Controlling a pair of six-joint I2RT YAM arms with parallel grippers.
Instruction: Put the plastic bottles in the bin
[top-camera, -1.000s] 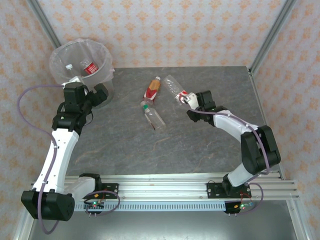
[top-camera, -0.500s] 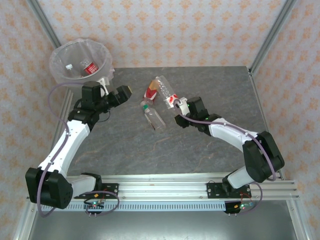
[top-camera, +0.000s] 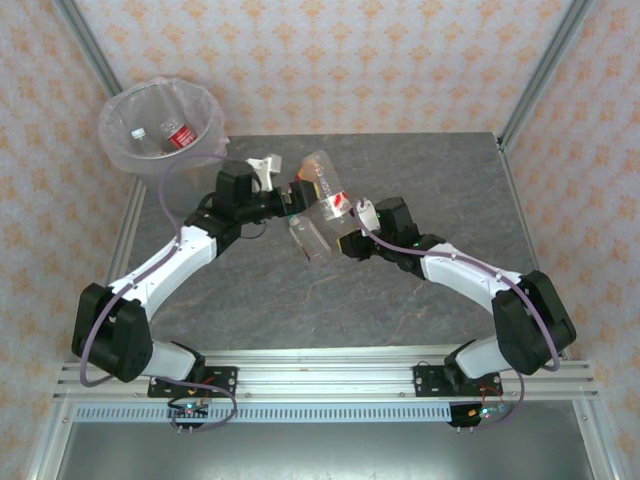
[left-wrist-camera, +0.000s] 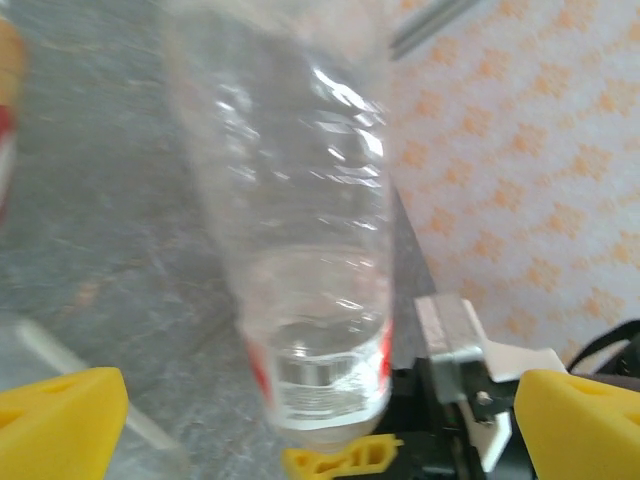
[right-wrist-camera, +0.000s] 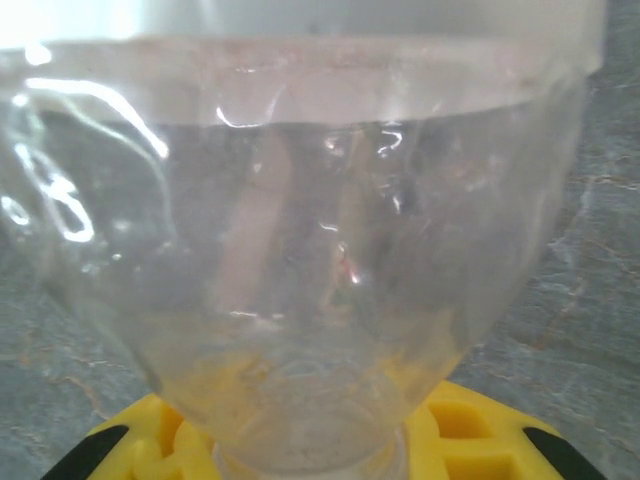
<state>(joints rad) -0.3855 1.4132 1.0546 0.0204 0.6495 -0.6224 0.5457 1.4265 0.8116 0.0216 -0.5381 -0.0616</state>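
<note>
My right gripper (top-camera: 352, 210) is shut on the neck of a clear plastic bottle (top-camera: 324, 184) with a red-and-white label and holds it tilted above the table. Up close, that bottle (right-wrist-camera: 300, 230) rises from the yellow fingers (right-wrist-camera: 470, 435). My left gripper (top-camera: 292, 196) is open just left of it. The held bottle (left-wrist-camera: 310, 250) stands ahead, between the two wide-apart yellow fingertips (left-wrist-camera: 60, 420). A green-capped bottle (top-camera: 310, 238) lies on the table below. An orange-labelled bottle (top-camera: 303, 180) lies partly hidden behind the grippers. The bin (top-camera: 125, 150) stands at the far left.
A red-labelled bottle (top-camera: 180, 135) lies inside the lined bin. The grey stone table (top-camera: 400, 290) has open room on its right and near side. Metal frame posts (top-camera: 545, 70) stand at the back corners.
My left arm swung from beside the bin rightward to the table's middle. My right gripper carried its bottle leftward toward the left gripper.
</note>
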